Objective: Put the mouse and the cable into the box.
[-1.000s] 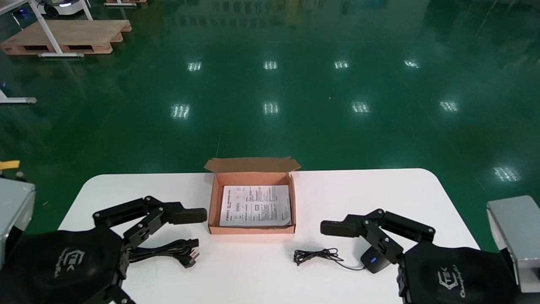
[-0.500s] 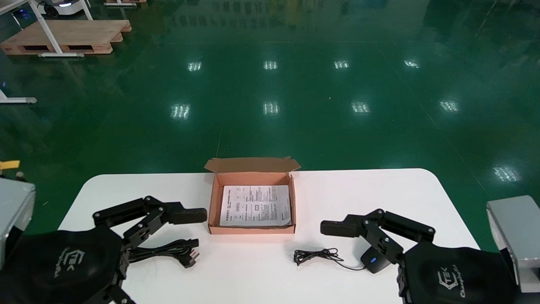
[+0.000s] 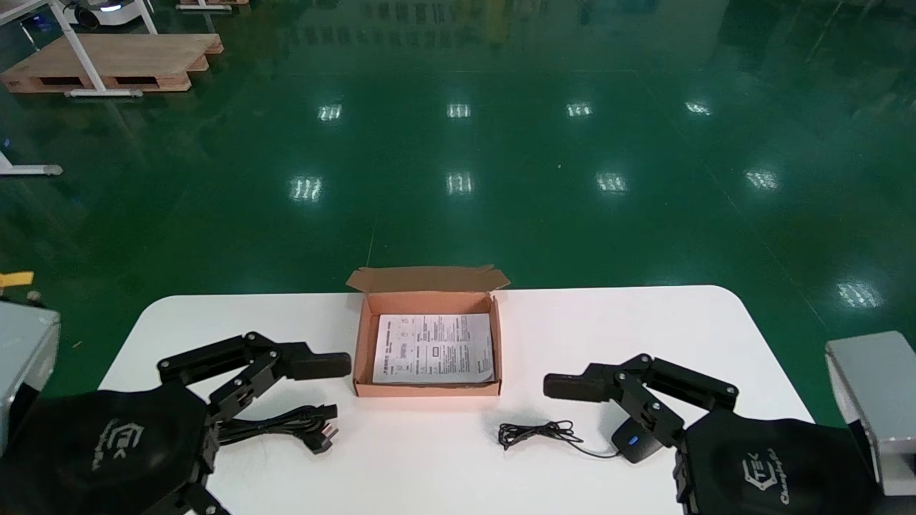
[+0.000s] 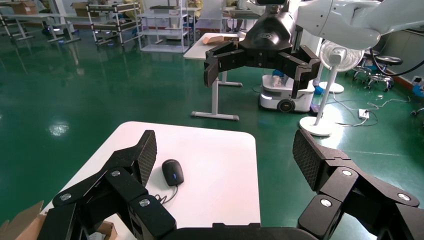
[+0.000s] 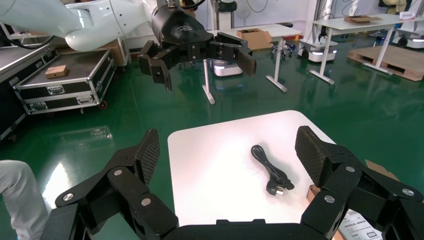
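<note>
An open cardboard box [image 3: 427,390] with a printed sheet inside sits mid-table. A black power cable [image 3: 286,423] lies coiled left of it, also visible in the right wrist view [image 5: 271,170]. The black mouse [image 3: 633,441] rests right of the box, its thin cord [image 3: 537,433] bunched toward the box. The left wrist view shows the mouse too [image 4: 172,172]. My left gripper [image 4: 226,152] hovers open over the cable, one finger [image 3: 315,365] near the box's left corner. My right gripper [image 5: 230,150] hangs open above the mouse, partly covering it, and holds nothing.
The white table [image 3: 644,329] has rounded far corners and green floor beyond. Grey parts of my own arms show at the left side [image 3: 25,343] and the right side [image 3: 869,386]. A wooden pallet [image 3: 114,61] lies far off on the floor.
</note>
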### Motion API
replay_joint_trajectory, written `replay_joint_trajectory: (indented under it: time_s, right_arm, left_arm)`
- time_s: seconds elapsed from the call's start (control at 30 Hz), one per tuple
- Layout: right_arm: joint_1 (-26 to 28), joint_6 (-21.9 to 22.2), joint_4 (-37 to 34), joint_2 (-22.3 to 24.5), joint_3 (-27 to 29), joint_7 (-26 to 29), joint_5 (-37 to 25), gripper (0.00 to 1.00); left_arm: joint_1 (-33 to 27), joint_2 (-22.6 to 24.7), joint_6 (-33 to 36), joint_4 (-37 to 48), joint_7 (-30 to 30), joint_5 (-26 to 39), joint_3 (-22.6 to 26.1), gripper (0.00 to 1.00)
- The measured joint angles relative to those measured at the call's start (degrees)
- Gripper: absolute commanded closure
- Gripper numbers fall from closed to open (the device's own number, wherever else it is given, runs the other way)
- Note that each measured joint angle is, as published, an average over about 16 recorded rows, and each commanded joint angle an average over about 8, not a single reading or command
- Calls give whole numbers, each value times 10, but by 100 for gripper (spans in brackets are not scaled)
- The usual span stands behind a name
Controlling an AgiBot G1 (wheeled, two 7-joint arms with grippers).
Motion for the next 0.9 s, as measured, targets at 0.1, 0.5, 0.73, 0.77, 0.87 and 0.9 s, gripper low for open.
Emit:
replay_joint_trajectory:
  time_s: [0.1, 0.5, 0.73, 0.77, 0.87, 0.9]
  right_arm:
    - [0, 3, -3, -4, -3, -3, -8, 0]
    - [67, 58, -81, -84, -81, -47, -192, 0]
    - [139, 97, -160, -151, -146, -81, -341, 0]
    - [147, 101, -169, -159, -153, -84, -356, 0]
    - [164, 110, -190, -175, -167, -92, -389, 0]
    - [168, 112, -195, -179, -170, -93, -395, 0]
  left_arm:
    - [-1, -2, 2, -1, 0, 9, 4, 0]
    - [-108, 33, 16, 3, 40, 324, 122, 0]
    - [-198, 101, 2, 58, 74, 542, 201, 0]
    - [-206, 111, -2, 68, 77, 560, 207, 0]
    - [-220, 132, -11, 93, 82, 594, 219, 0]
    - [-223, 137, -13, 100, 82, 601, 221, 0]
